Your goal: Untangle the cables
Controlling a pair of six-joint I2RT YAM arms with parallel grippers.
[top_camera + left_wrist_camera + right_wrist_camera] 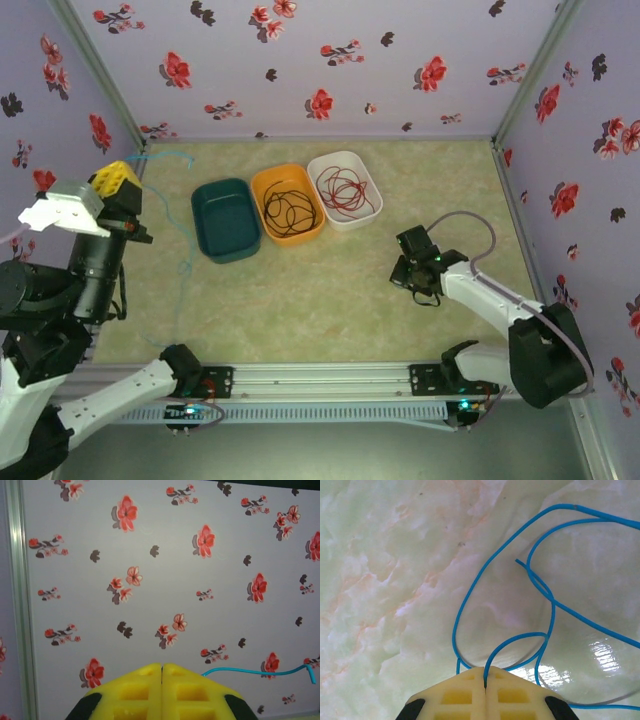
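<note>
The blue cable (165, 153) hangs in the air by my raised left gripper (120, 176) at the far left. In the left wrist view that gripper (161, 665) is shut, and the blue cable (260, 671) comes out from behind its right finger; the pinch itself is hidden. My right gripper (408, 270) sits low over the table, right of centre. Its jaws (485, 669) are shut on a strand of the blue cable (553, 617), which lies in loose crossing loops on the marbled surface. The black cable (288, 210) is coiled in an orange bin, the red cable (345, 190) in a white bin.
Three bins stand in a row at the back middle: a teal bin (225, 225) with nothing in it, the orange bin (300, 237) and the white bin (318, 165). Flowered walls close in the left, back and right. A metal rail (320, 378) runs along the near edge.
</note>
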